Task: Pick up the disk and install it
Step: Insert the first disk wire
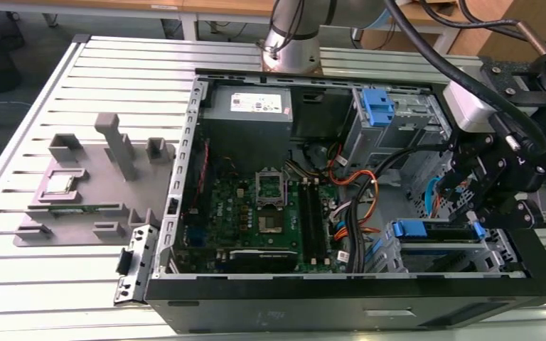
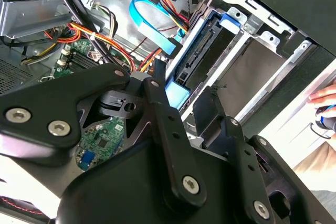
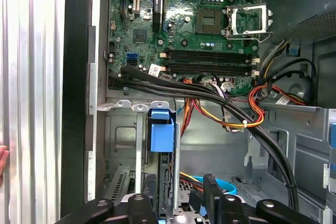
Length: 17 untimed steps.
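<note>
**Disk seated in the lower bay, jaws open over the end away from its handle**

You have the gripper (image 1: 482, 224) hanging over the corner of the open computer case (image 1: 349, 312) at the exterior view's right, just above the lower drive cage. The disk (image 1: 425, 231) sits in that cage, its blue handle end facing the motherboard (image 1: 254, 213).

In the first wrist view you see the disk (image 3: 161, 132) edge-on in its slot, with the gripper (image 3: 174, 188) straddling it. The jaws stand apart, one finger on each side of the slot, and neither touches the drive. The second wrist view shows the same: the disk (image 2: 176, 95) lies between the two black fingers of the gripper (image 2: 181, 85), with a gap on each side.

Orange, red and black cables (image 3: 231, 114) run across the case just beside the cage. The grey power-supply box (image 1: 249, 105) sits at the far end of the case. The case rests on the slatted tabletop (image 1: 111, 64).
</note>
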{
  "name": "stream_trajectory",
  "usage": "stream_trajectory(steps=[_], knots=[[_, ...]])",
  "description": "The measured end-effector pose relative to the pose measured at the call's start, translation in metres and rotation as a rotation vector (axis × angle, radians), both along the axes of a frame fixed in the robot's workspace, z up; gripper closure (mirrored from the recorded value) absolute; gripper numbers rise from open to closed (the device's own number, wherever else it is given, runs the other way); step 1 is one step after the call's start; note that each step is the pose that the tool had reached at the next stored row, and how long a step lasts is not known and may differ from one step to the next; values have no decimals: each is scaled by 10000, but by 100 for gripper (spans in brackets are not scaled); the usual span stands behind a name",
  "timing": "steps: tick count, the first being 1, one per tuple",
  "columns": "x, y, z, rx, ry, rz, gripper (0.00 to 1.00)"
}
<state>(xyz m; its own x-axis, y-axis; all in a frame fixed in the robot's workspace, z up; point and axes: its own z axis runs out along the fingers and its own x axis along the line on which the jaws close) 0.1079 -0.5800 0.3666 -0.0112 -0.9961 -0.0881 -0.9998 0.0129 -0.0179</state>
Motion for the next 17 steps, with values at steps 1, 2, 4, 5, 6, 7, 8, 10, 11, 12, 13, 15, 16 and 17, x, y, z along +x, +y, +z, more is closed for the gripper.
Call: stream_trajectory(steps=[1, 2, 4, 5, 6, 7, 8, 10, 11, 12, 13, 15, 16, 17], knots=[[0, 1, 1, -1, 0, 0, 52], [0, 8, 3, -5, 0, 0, 52], [1, 28, 1, -1, 0, 1, 52], [0, 42, 0, -1, 0, 0, 52], [1, 54, 0, 0, 0, 0, 52], [5, 65, -1, 0, 1, 0, 52], [14, 74, -3, 1, 1, 0, 52], [42, 87, -5, 0, 0, 0, 52], [61, 91, -6, 0, 0, -1, 52], [85, 93, -8, 1, 0, -1, 52], [104, 94, -8, -1, 1, 0, 52], [125, 95, -13, 1, 0, 0, 52], [132, 95, -17, 1, 0, 0, 52], [136, 95, -22, -1, 1, 0, 52]])
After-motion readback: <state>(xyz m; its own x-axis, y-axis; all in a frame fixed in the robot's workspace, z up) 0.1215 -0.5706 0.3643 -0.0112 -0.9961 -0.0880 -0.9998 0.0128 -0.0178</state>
